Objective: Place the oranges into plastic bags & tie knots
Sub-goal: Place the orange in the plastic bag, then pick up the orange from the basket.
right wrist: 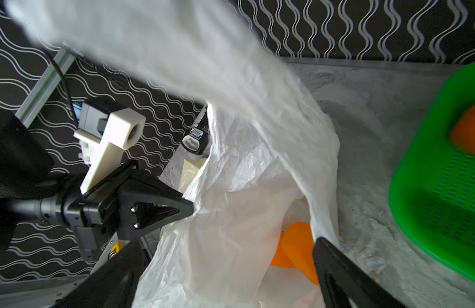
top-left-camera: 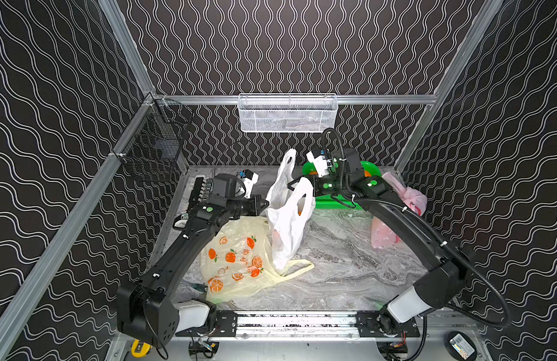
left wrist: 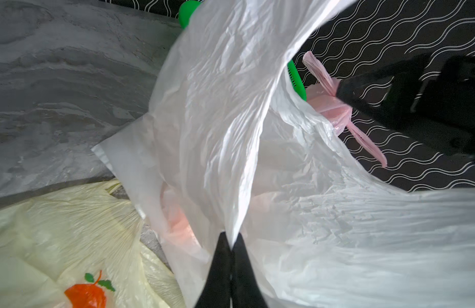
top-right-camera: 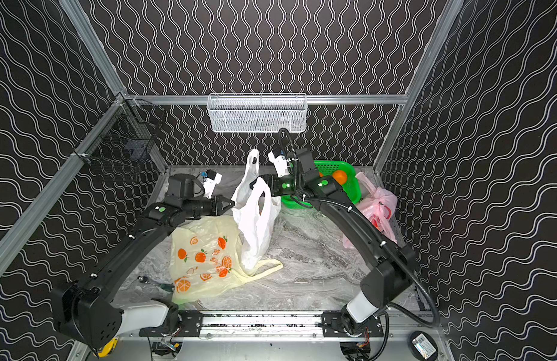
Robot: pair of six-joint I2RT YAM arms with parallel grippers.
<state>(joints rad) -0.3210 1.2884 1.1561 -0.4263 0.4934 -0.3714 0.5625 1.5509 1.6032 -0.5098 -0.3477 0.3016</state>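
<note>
You can read no text here. Centre frame, the pale yellow bag (top-left-camera: 236,259) carries small orange printed characters, too blurred to read. A black object (right wrist: 194,138) bears a label, also illegible.

- The white bag (top-left-camera: 286,228) is held upright near the middle of the table (top-left-camera: 339,268), mouth open. One rim is pinched in the closed left gripper (left wrist: 231,241), and a handle is raised behind.
- An orange (right wrist: 295,245) is seen inside the white bag, low down.
- The pale yellow bag (top-right-camera: 205,256), printed with oranges, is laid flat and crumpled just beside the white bag, its handles spread out.
- The translucent pink bag (top-right-camera: 377,206), red-printed, is bunched at the table's right edge, its top gathered.
- Another orange (top-right-camera: 339,176) is seen in the green basket (top-right-camera: 333,163) at the back right.
</note>
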